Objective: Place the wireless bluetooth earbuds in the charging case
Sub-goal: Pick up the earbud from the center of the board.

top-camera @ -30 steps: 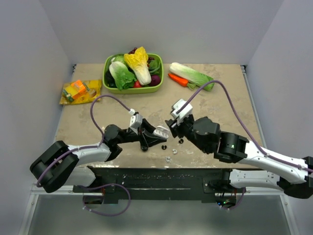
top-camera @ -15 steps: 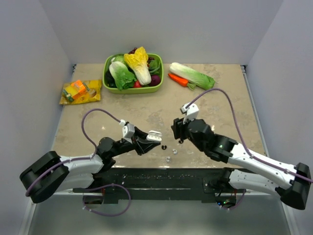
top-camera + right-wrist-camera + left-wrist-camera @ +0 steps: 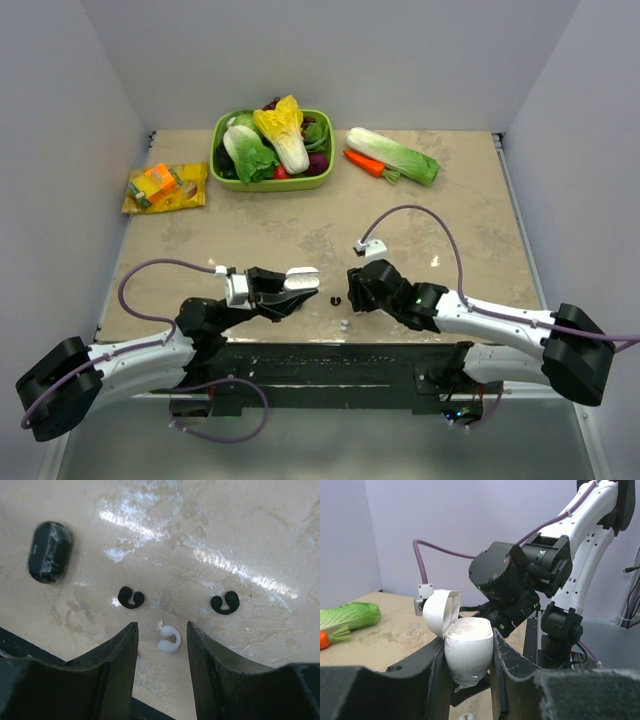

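My left gripper (image 3: 468,643) is shut on the white charging case (image 3: 468,650), held upright above the table with its lid (image 3: 440,611) flipped open. From above, the case (image 3: 301,279) sits at the left gripper (image 3: 284,290), near the table's front. My right gripper (image 3: 161,625) is open and low over the table, its fingers (image 3: 120,655) either side of a small white clip-shaped bud (image 3: 169,640) without touching it. Two black earbuds (image 3: 131,598) (image 3: 224,603) lie just beyond the fingertips. In the top view the right gripper (image 3: 353,291) hides one of them.
A black oval capsule (image 3: 50,552) lies to the far left of the right fingers. The table's front edge (image 3: 20,640) is close. At the back are a green bowl (image 3: 226,176) of vegetables, a cabbage (image 3: 392,153), a carrot (image 3: 363,162) and an orange packet (image 3: 163,187).
The left arm has moved a little to the left and up, still holding the case. The right gripper has come down to the table over the small buds.
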Robot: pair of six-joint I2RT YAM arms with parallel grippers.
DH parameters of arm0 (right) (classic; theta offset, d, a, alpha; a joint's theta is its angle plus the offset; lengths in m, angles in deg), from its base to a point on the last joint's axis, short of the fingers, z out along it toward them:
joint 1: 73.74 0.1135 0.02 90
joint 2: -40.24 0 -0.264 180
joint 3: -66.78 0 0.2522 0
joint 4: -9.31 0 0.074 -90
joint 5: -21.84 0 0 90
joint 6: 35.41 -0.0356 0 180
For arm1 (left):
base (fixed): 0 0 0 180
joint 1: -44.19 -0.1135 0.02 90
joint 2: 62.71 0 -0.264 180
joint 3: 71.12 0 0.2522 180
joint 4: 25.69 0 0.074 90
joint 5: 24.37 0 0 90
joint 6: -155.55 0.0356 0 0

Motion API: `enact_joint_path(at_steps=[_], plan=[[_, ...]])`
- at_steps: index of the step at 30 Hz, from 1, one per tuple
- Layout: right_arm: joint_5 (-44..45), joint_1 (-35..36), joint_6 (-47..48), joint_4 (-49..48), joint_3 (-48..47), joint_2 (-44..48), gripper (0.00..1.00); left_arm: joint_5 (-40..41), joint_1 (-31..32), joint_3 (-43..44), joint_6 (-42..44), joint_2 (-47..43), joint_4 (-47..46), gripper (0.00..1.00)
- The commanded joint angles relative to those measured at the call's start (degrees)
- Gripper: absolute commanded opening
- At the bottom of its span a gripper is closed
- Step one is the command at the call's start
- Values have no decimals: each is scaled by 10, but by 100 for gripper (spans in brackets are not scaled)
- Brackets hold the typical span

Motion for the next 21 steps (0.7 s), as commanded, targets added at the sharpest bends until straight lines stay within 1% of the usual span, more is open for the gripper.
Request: enact_joint_path(at_steps=[1, 3, 7, 10, 13, 15, 17, 19, 21], plan=[[-11, -1, -81, -42, 29, -17, 47, 29, 9, -12, 36, -3, -180, 0], [-11, 0, -107, -55, 51, -16, 45, 32, 11, -19, 35, 2, -190, 0], [-10, -2, -126, -72, 73, -14, 43, 37, 12, -24, 31, 9, -206, 0], [-30, 0, -113, -99, 87, 9, 37, 36, 13, -23, 30, 8, -205, 0], [-51, 16, -91, -131, 101, 52, 36, 35, 14, -24, 30, 7, -205, 0], [-40, 21, -89, -116, 94, 60, 36, 37, 14, -25, 30, 8, -208, 0], [-24, 20, -102, -68, 80, 49, 35, 39, 15, -28, 29, 8, -211, 0], [15, 17, -121, -40, 79, 40, 35, 42, 15, -30, 27, 7, -212, 0], [21, 9, -139, -38, 86, 38, 35, 45, 15, -33, 25, 7, -213, 0]])
